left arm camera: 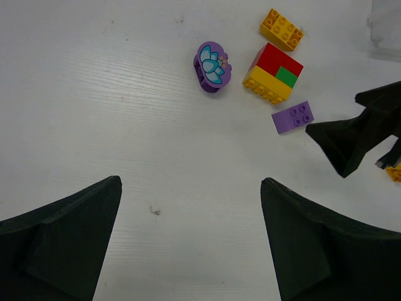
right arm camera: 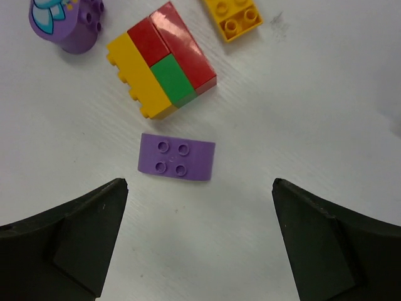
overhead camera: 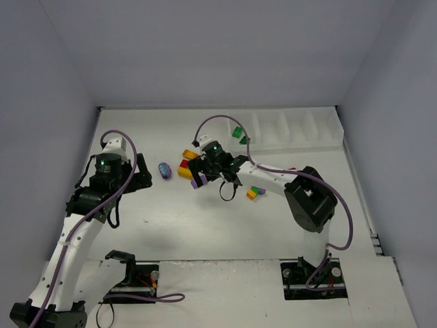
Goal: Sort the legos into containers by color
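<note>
Purple, a four-stud brick (right arm camera: 177,157) lies loose on the table (right arm camera: 326,125) just ahead of the right end effector (right arm camera: 199,191), whose jaws stand wide and empty. Beyond it sit a red-yellow-green clump (right arm camera: 160,63) and an orange-yellow brick (right arm camera: 233,15). The left end effector (left arm camera: 191,188) gapes empty too. Only two green bricks (overhead camera: 237,131) lie at the white tray (overhead camera: 300,140); most of the sorting looks undone.

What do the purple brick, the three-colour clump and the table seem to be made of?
Purple brick: moulded plastic, smooth with a soft sheen; even colour and crisp round studs. Clump: the same kind of plastic, a little glossier; light reflects on its red top. Table: white and matte with fine parallel lines, perhaps painted or laminated wood; the look leaves it open.
</note>
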